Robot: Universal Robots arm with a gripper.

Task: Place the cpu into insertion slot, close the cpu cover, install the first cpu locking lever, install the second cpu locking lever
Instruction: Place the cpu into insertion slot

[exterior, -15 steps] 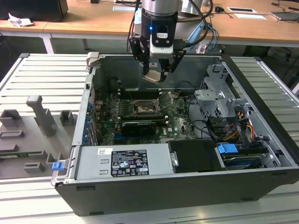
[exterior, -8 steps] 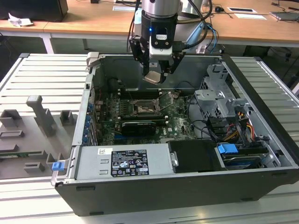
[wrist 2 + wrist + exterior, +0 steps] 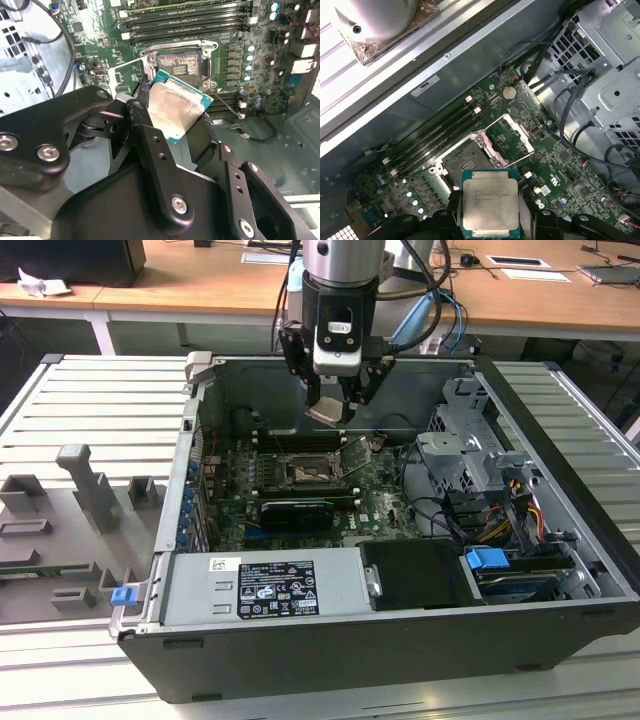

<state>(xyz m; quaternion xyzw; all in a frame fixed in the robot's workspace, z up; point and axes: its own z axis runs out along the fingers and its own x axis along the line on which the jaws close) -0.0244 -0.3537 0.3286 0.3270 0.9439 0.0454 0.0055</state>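
My gripper hangs inside the open computer case, shut on the cpu, a small flat square chip with a pale metal top. In the second wrist view the cpu sits tilted between the black fingers. It is held in the air above the motherboard. The insertion slot lies below with its dark centre bare. The cpu cover stands swung up beside the slot. A thin wire locking lever sticks out next to the socket.
Long black memory slots run behind the socket and a black graphics card lies in front. A grey power supply fills the front, with a drive cage and cables on the exterior view's right. Grey fixtures stand outside the case.
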